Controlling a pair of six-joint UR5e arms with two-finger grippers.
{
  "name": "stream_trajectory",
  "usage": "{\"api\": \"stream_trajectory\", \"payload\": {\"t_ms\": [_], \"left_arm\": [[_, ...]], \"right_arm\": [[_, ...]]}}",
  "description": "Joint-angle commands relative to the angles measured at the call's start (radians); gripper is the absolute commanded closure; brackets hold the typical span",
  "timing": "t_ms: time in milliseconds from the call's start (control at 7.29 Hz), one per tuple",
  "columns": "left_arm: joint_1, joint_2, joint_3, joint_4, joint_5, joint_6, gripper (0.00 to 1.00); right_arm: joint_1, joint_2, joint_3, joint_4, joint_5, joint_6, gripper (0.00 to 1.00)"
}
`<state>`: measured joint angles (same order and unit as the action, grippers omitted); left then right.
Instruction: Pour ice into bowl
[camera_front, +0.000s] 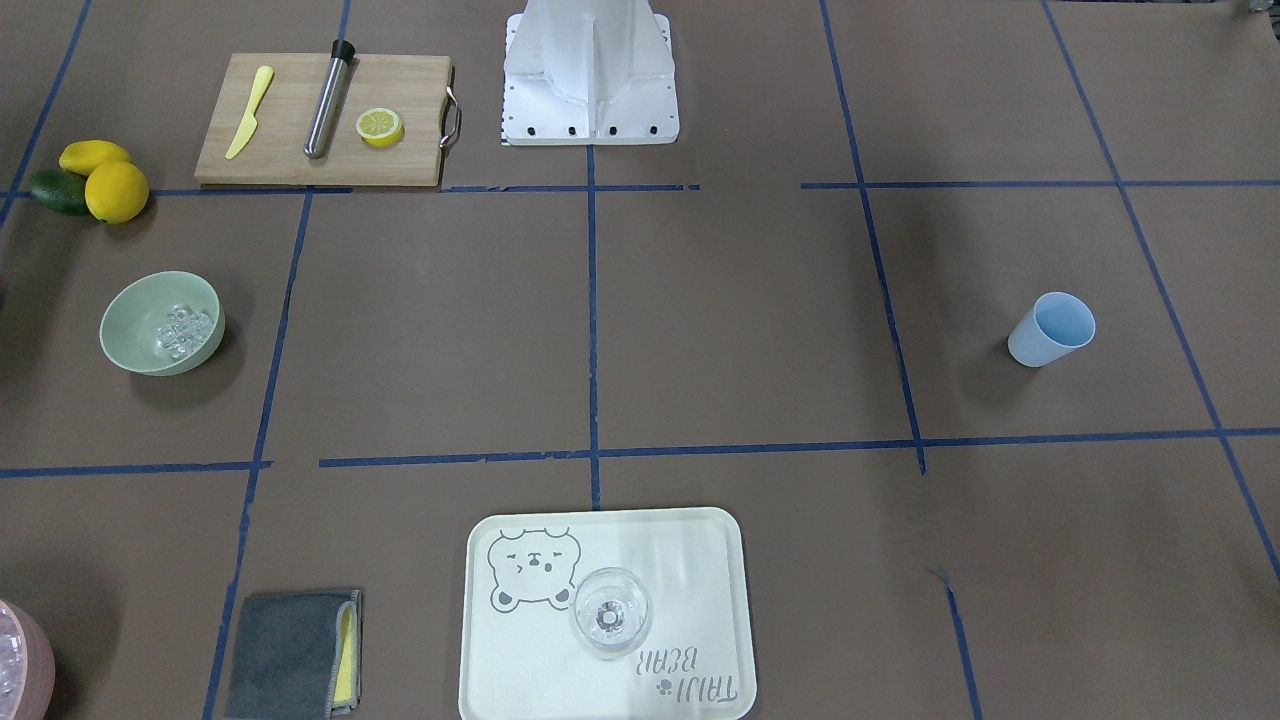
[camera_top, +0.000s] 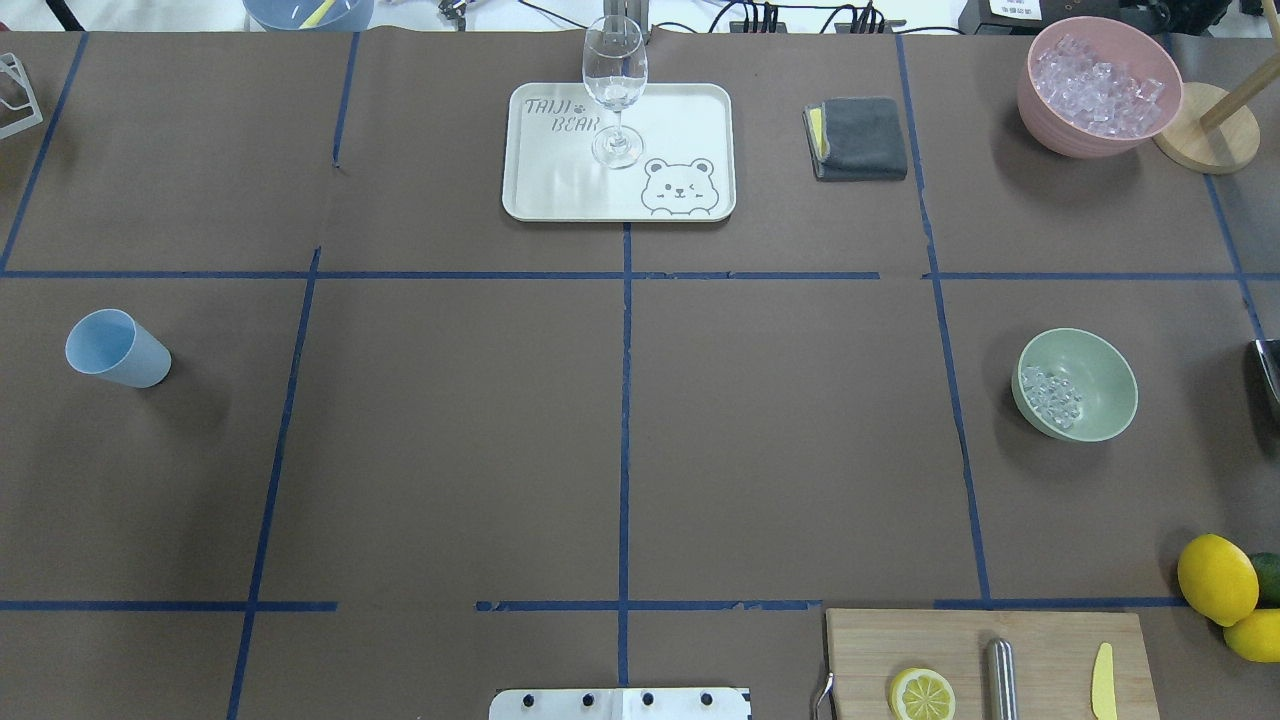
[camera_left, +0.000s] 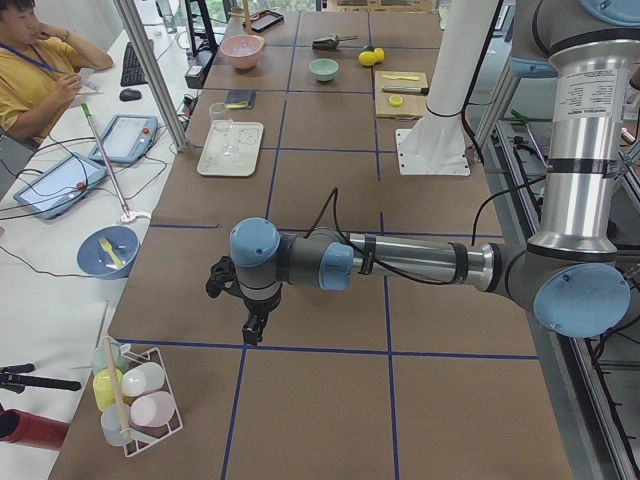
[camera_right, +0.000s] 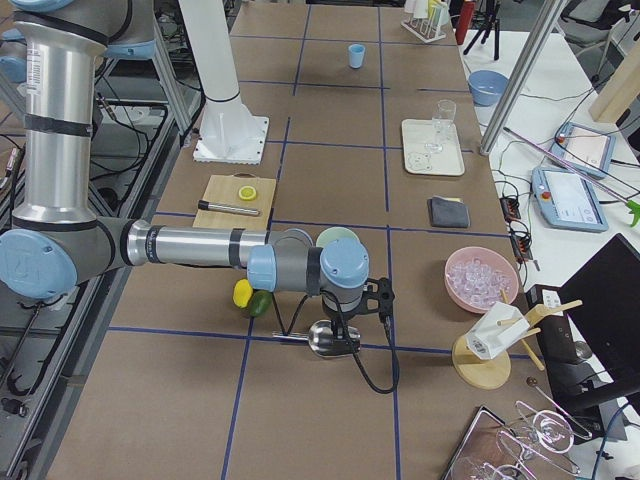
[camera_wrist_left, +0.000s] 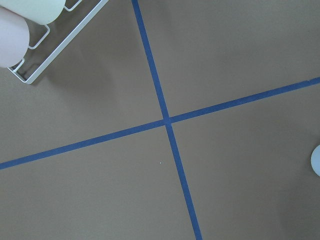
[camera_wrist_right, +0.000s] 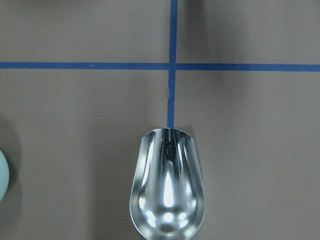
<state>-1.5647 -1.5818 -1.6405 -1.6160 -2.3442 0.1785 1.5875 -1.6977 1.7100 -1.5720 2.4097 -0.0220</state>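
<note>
The sage-green bowl (camera_front: 125, 345) stands on the table on my right side and holds a handful of clear ice cubes (camera_front: 180, 330); it also shows in the overhead view (camera_top: 1105, 375) with the ice (camera_top: 1052, 395). My right gripper (camera_right: 352, 335) hovers over a shiny metal scoop (camera_wrist_right: 167, 192), which is empty; the gripper does not grip it. The scoop lies a little way from the bowl (camera_right: 338, 238). My left gripper (camera_left: 252, 330) hovers over a tape cross, far from the bowl; I cannot tell if it is open.
A pink container of ice (camera_top: 1095, 85) and a wooden stand (camera_top: 1205, 140) are at the far right. A blue cup (camera_top: 115, 348) stands at the left, with a tray (camera_top: 560, 195) and wine glass (camera_top: 615, 85), a grey cloth (camera_top: 860, 140), a cutting board (camera_front: 290, 150), lemons (camera_front: 115, 190).
</note>
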Motion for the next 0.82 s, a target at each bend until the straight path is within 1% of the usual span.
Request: {"api": "stream_trajectory", "payload": {"t_ms": [0,686], "left_arm": [[0.0,-0.001,-0.002,-0.002,-0.001,-0.001,0.0],[0.0,-0.003,-0.002,-0.018,-0.001,-0.001,0.0]], "right_arm": [[-0.012,0.003,0.011,0.0,0.003,0.004,0.0],[-0.041,0.0,0.008,0.001,-0.004,-0.007,0.0]]}}
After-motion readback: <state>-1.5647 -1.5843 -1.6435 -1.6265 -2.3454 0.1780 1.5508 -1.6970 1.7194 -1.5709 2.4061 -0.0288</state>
